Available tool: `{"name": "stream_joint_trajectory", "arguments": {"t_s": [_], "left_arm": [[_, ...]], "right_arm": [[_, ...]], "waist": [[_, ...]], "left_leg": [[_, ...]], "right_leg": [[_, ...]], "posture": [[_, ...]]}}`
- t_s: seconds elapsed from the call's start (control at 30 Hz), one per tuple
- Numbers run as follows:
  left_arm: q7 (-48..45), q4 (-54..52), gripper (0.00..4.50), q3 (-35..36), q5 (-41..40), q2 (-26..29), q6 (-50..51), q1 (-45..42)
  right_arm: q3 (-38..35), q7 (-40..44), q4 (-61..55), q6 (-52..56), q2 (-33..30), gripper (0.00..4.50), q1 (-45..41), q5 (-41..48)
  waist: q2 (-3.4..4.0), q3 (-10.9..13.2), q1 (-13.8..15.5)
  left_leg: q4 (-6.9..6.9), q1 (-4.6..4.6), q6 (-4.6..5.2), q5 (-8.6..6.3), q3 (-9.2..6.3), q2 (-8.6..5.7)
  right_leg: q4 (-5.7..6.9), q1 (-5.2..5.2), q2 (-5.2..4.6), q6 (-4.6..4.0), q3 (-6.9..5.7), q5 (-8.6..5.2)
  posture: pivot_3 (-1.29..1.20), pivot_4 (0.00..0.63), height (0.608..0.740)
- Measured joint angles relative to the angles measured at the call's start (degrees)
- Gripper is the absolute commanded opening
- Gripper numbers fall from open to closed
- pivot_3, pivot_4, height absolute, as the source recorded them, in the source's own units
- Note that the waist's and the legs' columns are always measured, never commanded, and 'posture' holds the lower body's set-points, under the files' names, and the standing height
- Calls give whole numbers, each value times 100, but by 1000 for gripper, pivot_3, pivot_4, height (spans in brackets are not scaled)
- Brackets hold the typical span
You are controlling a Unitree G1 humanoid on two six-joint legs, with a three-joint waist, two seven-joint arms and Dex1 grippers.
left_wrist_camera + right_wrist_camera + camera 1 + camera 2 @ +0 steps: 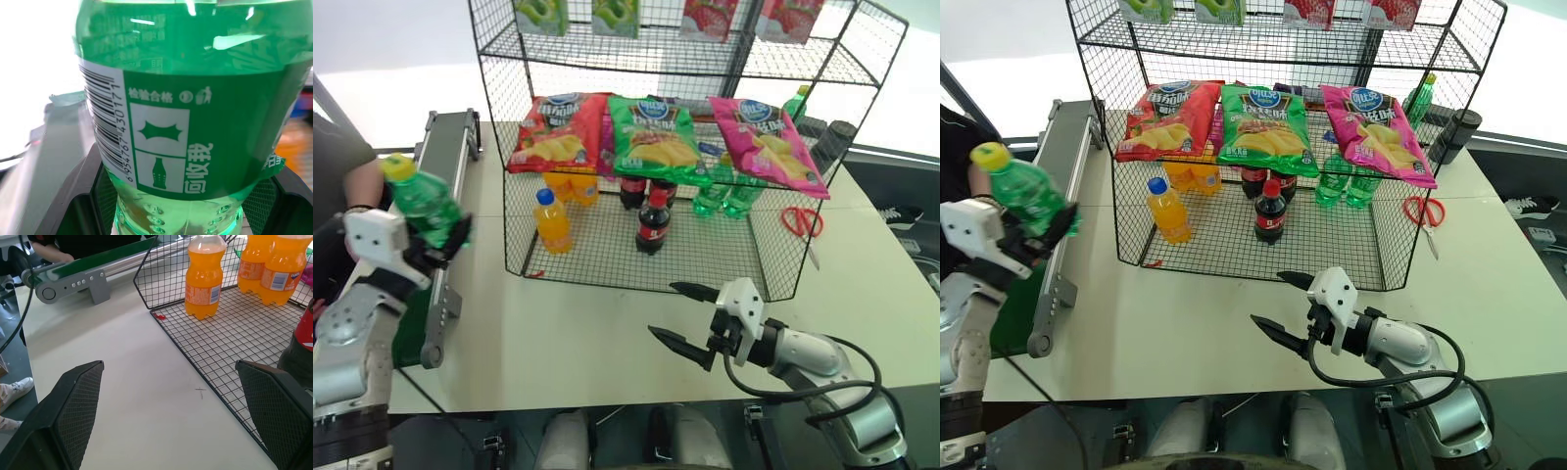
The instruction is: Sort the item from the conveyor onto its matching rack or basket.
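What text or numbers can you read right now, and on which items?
"检验合格": green soda bottle's label, above the square symbols.
"回收我": same label, running sideways beside the bottle symbol.
"6 954767 430171": its barcode; first and last digits are uncertain.
Chip bags on the wire rack: round blue logos, lettering too small to read.
Orange drink bottles, cola bottles: labels too small or blurred.

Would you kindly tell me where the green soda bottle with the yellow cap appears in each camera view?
Left eye view: green soda bottle at far left, held by the left end effector over the conveyor.
Right eye view: far left again.
Left wrist view: label side up close.
Right wrist view: not in it.
Shared landmark: the black wire rack.
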Motion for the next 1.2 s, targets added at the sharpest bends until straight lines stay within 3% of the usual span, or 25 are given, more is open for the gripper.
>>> {"name": "stream_joint_trajectory", "arguments": {"t_s": [0.2, 0.43, 0.6, 0.97, 1.07, 1.2], "left_arm": [[-1089, -705, 2742, -1580, 4, 2, 492, -181], [-1891, -389, 2742, -2726, 361, -530, 263, -894], [-2313, -109, 2742, -3167, 524, -865, -2, -1238], [-2709, 214, 2742, -3376, 814, -1138, -368, -1465], [-2722, 256, 2741, -3382, 851, -1148, -372, -1484], [-2737, 278, 2741, -3383, 873, -1168, -367, -1488]], "right_arm": [[-53, -286, -382, 381, 135, 4500, -653, 326], [127, -642, -619, 929, 343, 4500, -1064, 624], [257, -866, -618, 1068, 520, 4500, -1140, 638], [282, -1032, -619, 1188, 607, 4500, -1225, 731], [301, -1021, -619, 1217, 600, 3272, -1221, 736], [300, -1019, -619, 1212, 589, 3099, -1200, 716]], "waist": [[12, 7, 8], [12, 6, 14], [12, 6, 6], [13, 6, 12], [14, 6, 6], [14, 6, 10]], "left_leg": [[-2, 2, 0, 0, -3, 7], [1, 1, 2, 1, -4, 4], [2, 3, 2, 1, -4, 3], [4, 4, 3, 1, -5, 7], [4, 5, 3, 1, -5, 8], [4, 5, 3, 2, -5, 10]], "right_leg": [[4, -1, 17, -2, 2, -1], [3, 3, 31, -1, 4, -1], [5, 2, 36, -1, 8, 0], [4, 4, 40, -1, 12, 0], [6, 3, 42, -1, 12, 0], [6, 4, 43, -1, 12, 0]], "posture": [[0, 150, 740], [0, 150, 740], [0, 150, 740], [0, 150, 740], [0, 150, 740], [0, 150, 740]]}}
